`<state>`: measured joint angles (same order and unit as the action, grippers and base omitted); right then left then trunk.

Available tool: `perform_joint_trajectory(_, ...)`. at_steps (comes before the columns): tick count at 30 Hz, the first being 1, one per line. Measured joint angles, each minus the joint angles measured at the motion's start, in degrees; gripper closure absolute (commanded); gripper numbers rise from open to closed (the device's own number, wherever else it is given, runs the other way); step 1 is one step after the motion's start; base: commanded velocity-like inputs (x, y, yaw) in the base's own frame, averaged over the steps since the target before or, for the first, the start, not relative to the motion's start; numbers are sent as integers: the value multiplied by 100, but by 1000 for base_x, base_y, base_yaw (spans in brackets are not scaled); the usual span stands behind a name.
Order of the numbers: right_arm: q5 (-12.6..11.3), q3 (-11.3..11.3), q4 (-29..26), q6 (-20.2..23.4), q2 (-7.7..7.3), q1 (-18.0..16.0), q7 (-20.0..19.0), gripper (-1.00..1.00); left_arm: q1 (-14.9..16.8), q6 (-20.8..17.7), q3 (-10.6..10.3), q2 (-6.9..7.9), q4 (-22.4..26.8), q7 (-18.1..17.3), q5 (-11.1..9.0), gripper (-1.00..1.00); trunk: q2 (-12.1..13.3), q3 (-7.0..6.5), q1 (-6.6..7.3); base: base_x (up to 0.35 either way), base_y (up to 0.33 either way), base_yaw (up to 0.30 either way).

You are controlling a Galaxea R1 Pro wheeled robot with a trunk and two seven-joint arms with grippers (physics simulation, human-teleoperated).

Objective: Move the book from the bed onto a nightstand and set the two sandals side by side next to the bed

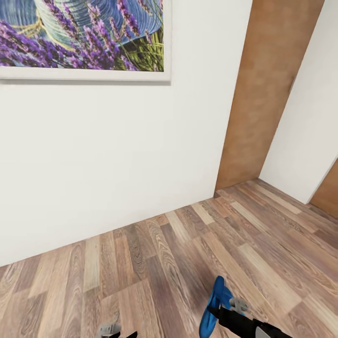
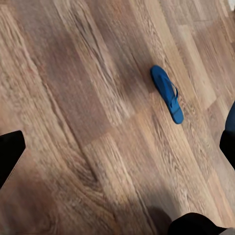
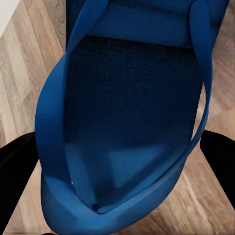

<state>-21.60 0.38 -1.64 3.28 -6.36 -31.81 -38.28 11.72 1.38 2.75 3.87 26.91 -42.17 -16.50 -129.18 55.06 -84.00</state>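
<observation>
Clamping sandal, right gripper; left jaws unclear; second sandal on floor.

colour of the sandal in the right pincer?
Bright blue sandal, straps too; best in the right wrist view.

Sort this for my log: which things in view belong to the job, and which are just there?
Job:
- sandal in the right claw
- second sandal flat on the wood floor

Just there:
- lavender painting
- white wall
- brown door panel
</observation>
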Motion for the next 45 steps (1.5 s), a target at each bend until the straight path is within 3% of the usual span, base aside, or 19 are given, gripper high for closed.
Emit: perform_joint_trajectory(45, 0, -1, 1, 5, 6, 0, 0, 100, 0, 0, -2, 0, 0, -4, -6, -100, 0, 0, 0, 0, 0, 294)
